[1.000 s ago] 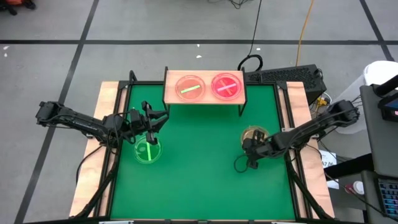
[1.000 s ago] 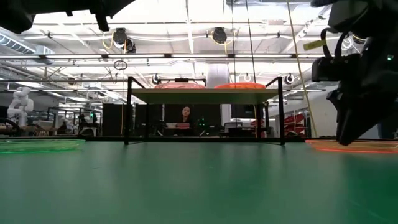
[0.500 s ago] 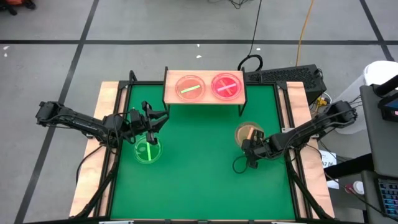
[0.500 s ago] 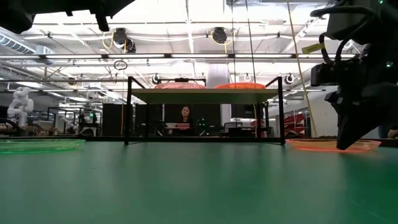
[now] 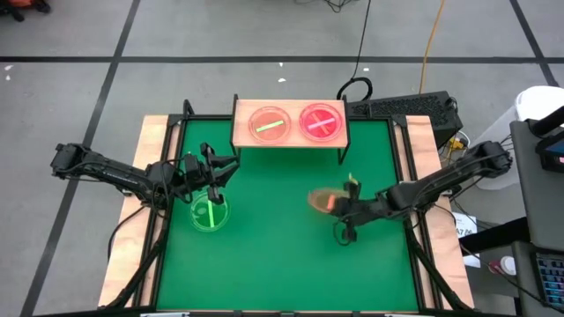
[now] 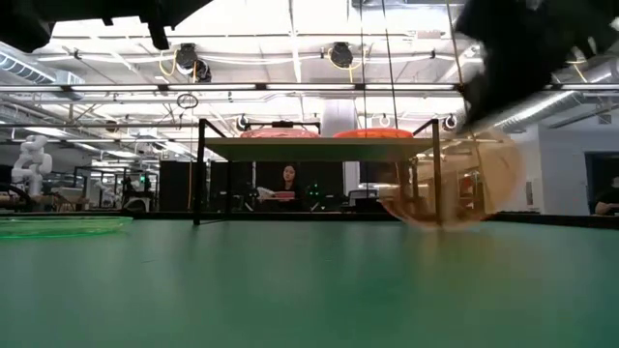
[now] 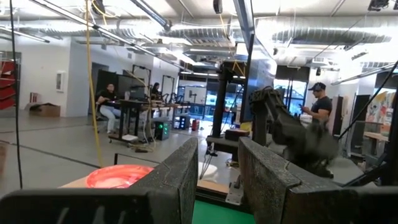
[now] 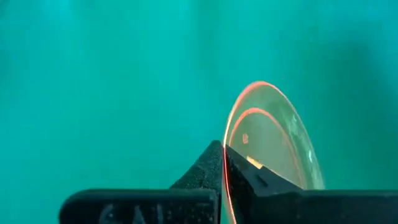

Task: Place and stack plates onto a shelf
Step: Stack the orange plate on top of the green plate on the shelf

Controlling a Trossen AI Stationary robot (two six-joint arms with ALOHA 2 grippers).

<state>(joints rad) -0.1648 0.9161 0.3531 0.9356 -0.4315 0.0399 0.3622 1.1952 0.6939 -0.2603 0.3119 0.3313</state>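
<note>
Amber-brown translucent round plate (image 5: 324, 201) tilted up off the green worktop (image 5: 282, 255), rim pinched in the right gripper (image 5: 345, 208) fingers, light-wood shelf (image 5: 241, 132) behind holding two pinkish plates, green plate (image 5: 210, 214) lying flat just below the left gripper (image 5: 222, 169), fingers slightly spread, empty.

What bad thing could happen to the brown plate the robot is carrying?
The right gripper pinches the amber plate only by its rim, and the plate hangs tilted above the table, so it might slip and drop. The shelf already holds a pink plate and a red plate, so setting it down off-centre could knock one loose.
</note>
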